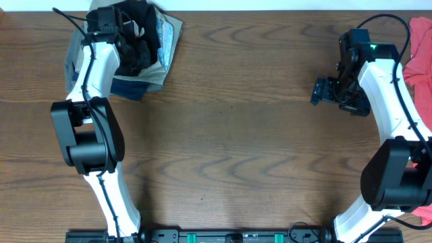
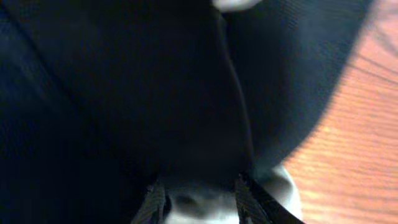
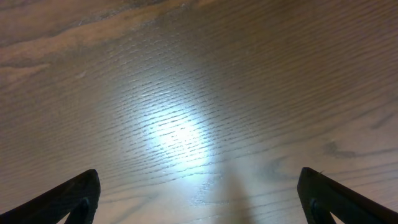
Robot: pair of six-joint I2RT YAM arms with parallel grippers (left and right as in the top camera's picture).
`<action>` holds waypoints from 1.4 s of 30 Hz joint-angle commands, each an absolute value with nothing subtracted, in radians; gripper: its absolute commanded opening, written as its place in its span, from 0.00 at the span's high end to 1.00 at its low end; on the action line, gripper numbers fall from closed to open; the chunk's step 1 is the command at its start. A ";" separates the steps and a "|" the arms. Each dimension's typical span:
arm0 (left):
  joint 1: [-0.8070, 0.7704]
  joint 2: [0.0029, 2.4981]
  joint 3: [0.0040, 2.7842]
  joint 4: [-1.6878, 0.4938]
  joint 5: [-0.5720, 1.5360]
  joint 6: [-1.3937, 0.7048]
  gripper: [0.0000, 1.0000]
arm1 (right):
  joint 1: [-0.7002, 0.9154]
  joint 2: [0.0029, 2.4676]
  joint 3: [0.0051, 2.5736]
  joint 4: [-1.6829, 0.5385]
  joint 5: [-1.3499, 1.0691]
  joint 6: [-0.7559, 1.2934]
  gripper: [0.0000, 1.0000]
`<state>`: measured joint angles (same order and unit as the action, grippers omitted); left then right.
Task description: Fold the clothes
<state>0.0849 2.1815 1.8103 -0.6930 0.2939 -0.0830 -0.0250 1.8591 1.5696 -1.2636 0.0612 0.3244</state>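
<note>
Overhead puts the black shirt [image 1: 138, 34] bunched far left atop a folded stack [image 1: 145, 86], directly at your left jaws (whether they grip it, you cannot tell); your right jaws hang wide over the surface [image 1: 229, 135], well apart.

No text, number or brand can be read in any view. A small pale mark on the black shirt [image 1: 142, 44] may be a tag or logo, but from overhead it is too small to make out. The left wrist view is too dark and blurred to show any lettering.
</note>
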 commanded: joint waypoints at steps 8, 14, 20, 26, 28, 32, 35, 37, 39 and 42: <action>0.087 1.755 1.803 -0.931 0.333 -0.165 0.02 | -0.019 1.852 1.572 -1.264 0.075 0.313 0.01; 0.087 1.533 1.803 -1.179 0.333 -0.190 0.02 | -0.019 1.852 1.572 -1.264 0.075 0.313 0.01; 0.087 1.365 1.803 -1.457 0.332 -0.214 0.02 | -0.019 1.852 1.572 -1.264 0.075 0.313 0.01; 0.087 1.265 1.803 -1.655 0.331 -0.234 0.02 | -0.019 1.852 1.572 -1.264 0.075 0.313 0.01; 0.087 1.240 1.803 -1.671 0.329 -0.234 0.02 | -0.019 1.852 1.572 -1.264 0.075 0.313 0.01; 0.087 1.213 1.803 -1.671 0.329 -0.234 0.02 | -0.019 1.852 1.572 -1.264 0.075 0.313 0.01; 0.087 1.208 1.803 -1.680 0.329 -0.234 0.02 | -0.019 1.852 1.572 -1.264 0.075 0.313 0.01; 0.087 1.207 1.803 -1.689 0.328 -0.234 0.02 | -0.019 1.852 1.572 -1.264 0.075 0.313 0.01; 0.087 1.207 1.803 -1.689 0.328 -0.234 0.02 | -0.019 1.852 1.572 -1.264 0.075 0.313 0.01; 0.083 1.207 1.791 -1.689 0.329 -0.234 0.02 | -0.019 1.852 1.572 -1.264 0.075 0.313 0.01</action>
